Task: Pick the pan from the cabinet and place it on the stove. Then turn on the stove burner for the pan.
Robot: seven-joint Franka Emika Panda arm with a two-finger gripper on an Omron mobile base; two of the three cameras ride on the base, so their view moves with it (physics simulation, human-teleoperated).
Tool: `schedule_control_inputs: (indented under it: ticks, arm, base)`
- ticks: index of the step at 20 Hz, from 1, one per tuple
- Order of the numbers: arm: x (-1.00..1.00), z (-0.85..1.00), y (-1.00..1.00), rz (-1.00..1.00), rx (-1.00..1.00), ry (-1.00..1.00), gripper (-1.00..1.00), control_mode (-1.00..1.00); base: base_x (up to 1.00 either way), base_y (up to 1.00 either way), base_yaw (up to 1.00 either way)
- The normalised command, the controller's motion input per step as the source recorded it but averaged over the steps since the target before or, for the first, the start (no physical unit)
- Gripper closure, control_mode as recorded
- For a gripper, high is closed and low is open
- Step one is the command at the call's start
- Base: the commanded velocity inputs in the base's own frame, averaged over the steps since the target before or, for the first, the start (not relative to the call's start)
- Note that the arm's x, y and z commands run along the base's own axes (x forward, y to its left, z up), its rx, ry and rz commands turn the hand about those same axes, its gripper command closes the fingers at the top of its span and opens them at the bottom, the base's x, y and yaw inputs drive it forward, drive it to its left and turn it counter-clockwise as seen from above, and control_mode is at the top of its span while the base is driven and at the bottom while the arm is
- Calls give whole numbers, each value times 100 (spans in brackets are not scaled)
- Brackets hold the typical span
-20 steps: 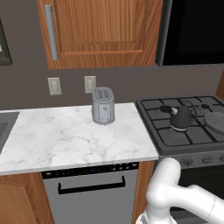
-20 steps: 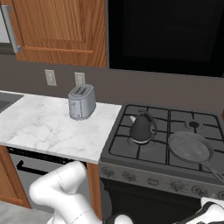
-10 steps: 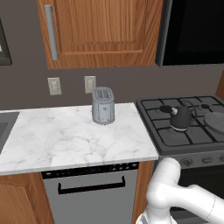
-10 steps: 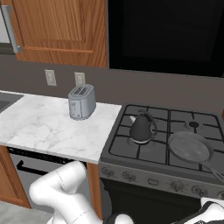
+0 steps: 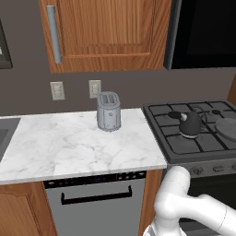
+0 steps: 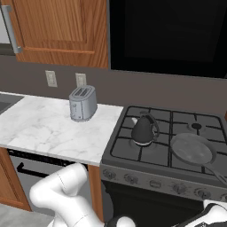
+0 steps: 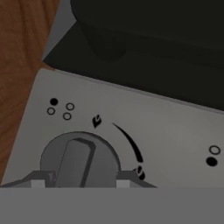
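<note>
The pan (image 6: 193, 148) lies flat on the front right burner of the stove (image 6: 125, 151), its long handle pointing to the front right; its edge shows at the right border of the left base view (image 5: 229, 129). The cabinet (image 5: 106, 32) hangs shut above the counter, also seen at upper left (image 6: 57, 31). In the hand view my gripper (image 7: 81, 181) faces the stove's grey front panel, its two tips open in front of a round knob (image 7: 80, 159) with a raised bar. Flame marks and a curved scale sit beside that knob.
A small black kettle (image 6: 142, 129) stands on the front left burner, left of the pan. A silver toaster (image 5: 109, 111) sits on the white marble counter (image 5: 69, 147) near the wall. A dishwasher (image 5: 97, 203) is below the counter. Wood shows left of the panel (image 7: 17, 65).
</note>
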Motion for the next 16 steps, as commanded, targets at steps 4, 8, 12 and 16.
schedule_control_inputs:
  ticks: [4,8,12,16]
  arm:
    - [0,-12,0,1,-9,2,100,-100]
    - [0,-17,0,4,-14,0,100,-100]
    - [0,-20,0,5,-20,-1,100,-100]
    - [0,-16,0,5,-25,-7,100,-100]
  base:
    - [0,0,0]
    - [0,0,0]
    - [0,0,0]
    - [0,0,0]
